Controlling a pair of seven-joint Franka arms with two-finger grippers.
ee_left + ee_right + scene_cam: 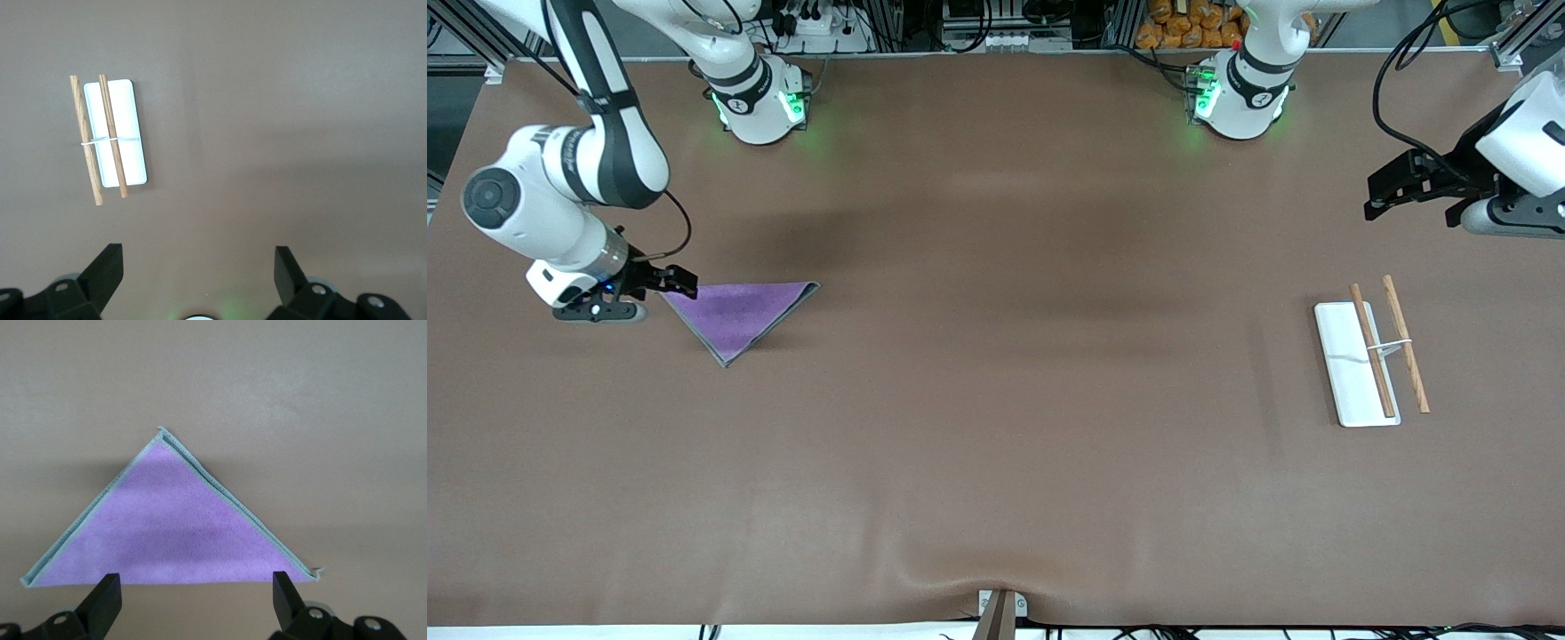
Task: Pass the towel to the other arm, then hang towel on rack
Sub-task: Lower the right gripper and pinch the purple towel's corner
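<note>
Right hand (680, 282) low, left hand (1383, 197) raised, both spread

table (996, 444): brown covering | orange items (1192, 27): past table's robot-base edge

Wide bare table (996, 427) lies between the towel (738, 313) and the rack (1368, 356), nothing blocking a pass. Right gripper (679, 281), fingers spread, sits at the towel's nine o'clock corner. Left gripper (1387, 191), fingers spread, hangs over bare table at the rack's twelve o'clock, well apart.
</note>
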